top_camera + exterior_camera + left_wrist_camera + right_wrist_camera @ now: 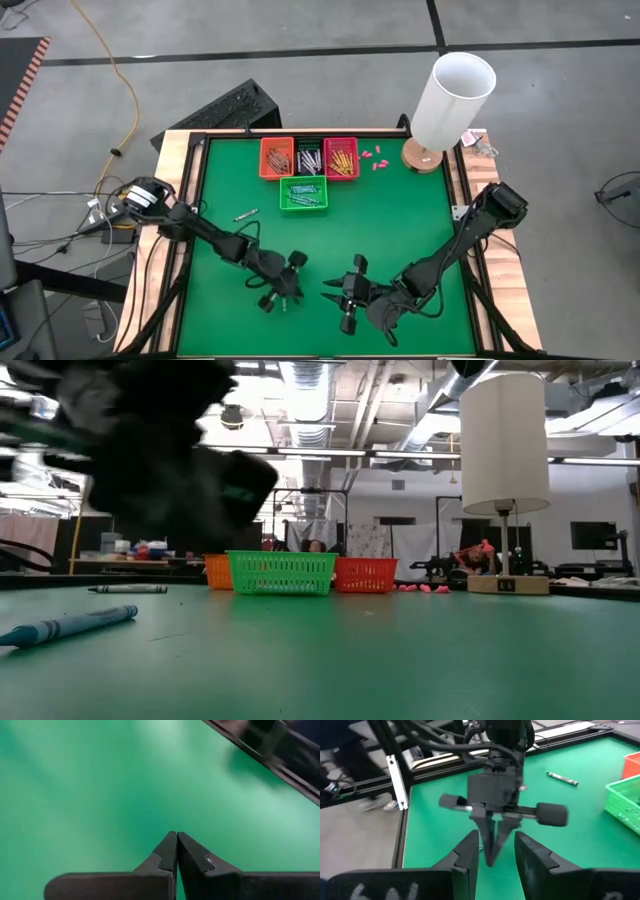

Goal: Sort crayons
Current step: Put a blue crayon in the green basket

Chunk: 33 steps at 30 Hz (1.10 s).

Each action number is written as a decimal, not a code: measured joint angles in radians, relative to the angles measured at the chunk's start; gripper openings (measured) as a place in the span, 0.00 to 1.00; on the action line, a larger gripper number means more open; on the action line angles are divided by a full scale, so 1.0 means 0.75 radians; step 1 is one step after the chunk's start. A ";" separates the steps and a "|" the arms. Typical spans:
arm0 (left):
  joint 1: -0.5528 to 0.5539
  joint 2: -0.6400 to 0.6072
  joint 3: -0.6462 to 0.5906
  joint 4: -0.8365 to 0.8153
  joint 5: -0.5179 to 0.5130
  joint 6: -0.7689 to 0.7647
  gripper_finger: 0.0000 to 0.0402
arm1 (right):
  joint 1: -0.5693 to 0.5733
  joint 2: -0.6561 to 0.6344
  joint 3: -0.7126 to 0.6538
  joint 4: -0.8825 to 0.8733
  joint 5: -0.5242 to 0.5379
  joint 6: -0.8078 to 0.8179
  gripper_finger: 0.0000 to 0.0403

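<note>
Most crayons lie sorted in four small baskets at the table's far middle: orange (pixel 277 157), black (pixel 308 158), red (pixel 341 157) and, in front of them, green (pixel 303 193). A dark crayon (pixel 246 214) lies loose on the green table, left of the green basket. A blue crayon (pixel 70 625) lies flat near the front edge. My left gripper (pixel 298 292) is shut and empty, pointing down low over the near middle of the table. My right gripper (pixel 330 293) faces it from the right, open, with nothing between its fingers (pixel 470 855). In the right wrist view the left gripper's tips (pixel 490 857) show just beyond them.
A lamp with a tall white shade (pixel 452 98) stands on a wooden base at the far right corner. A few pink bits (pixel 372 158) lie beside the red basket. A raised black rim (pixel 172 190) runs along the table's sides. Bare green surface lies between the grippers and the baskets.
</note>
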 joint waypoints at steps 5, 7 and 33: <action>0.044 0.000 0.000 0.066 -0.097 -0.034 0.00 | 0.009 0.000 0.000 -0.004 0.037 0.004 0.30; 0.048 0.000 0.000 0.056 -0.096 -0.062 0.00 | 0.010 0.000 0.000 -0.015 0.049 0.005 0.30; -0.308 -0.185 0.001 -0.477 -0.034 -0.089 0.00 | 0.009 0.000 -0.001 -0.201 0.098 0.183 0.30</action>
